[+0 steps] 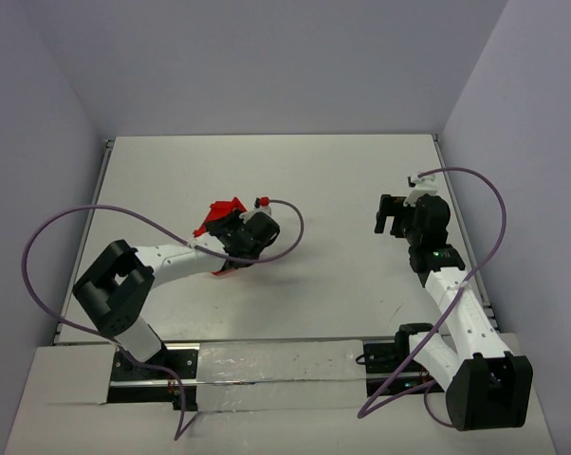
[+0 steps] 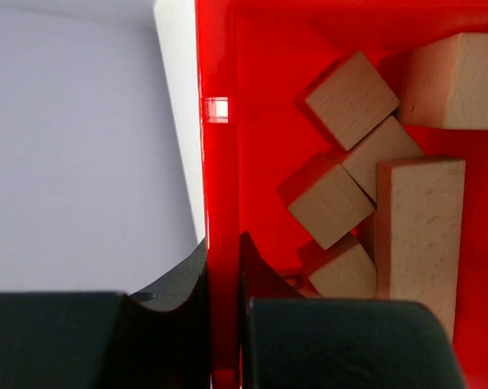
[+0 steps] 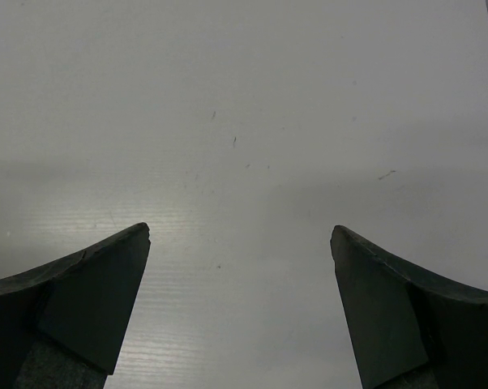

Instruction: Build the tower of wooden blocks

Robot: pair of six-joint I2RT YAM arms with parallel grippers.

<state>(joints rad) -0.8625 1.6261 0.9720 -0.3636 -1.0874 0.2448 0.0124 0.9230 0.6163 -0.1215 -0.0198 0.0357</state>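
Observation:
Several light-tan wood blocks for the tower lie loose inside a red bin (image 2: 216,162): one cube (image 2: 351,99) near the top, another cube (image 2: 329,201) lower down, and a long block (image 2: 421,235) beside them. My left gripper (image 2: 224,243) is shut on the bin's left wall, one finger outside it and one inside. In the top view the bin (image 1: 227,210) shows partly under the left gripper (image 1: 238,234), at the table's middle left. My right gripper (image 1: 392,216) hangs open over bare table at the right, and its wrist view shows nothing between the jaws of the right gripper (image 3: 240,235).
The white table (image 1: 342,180) is bordered by grey-lilac walls at the back and on both sides. Purple cables loop from both arms. A metal rail runs along the near edge between the arm bases.

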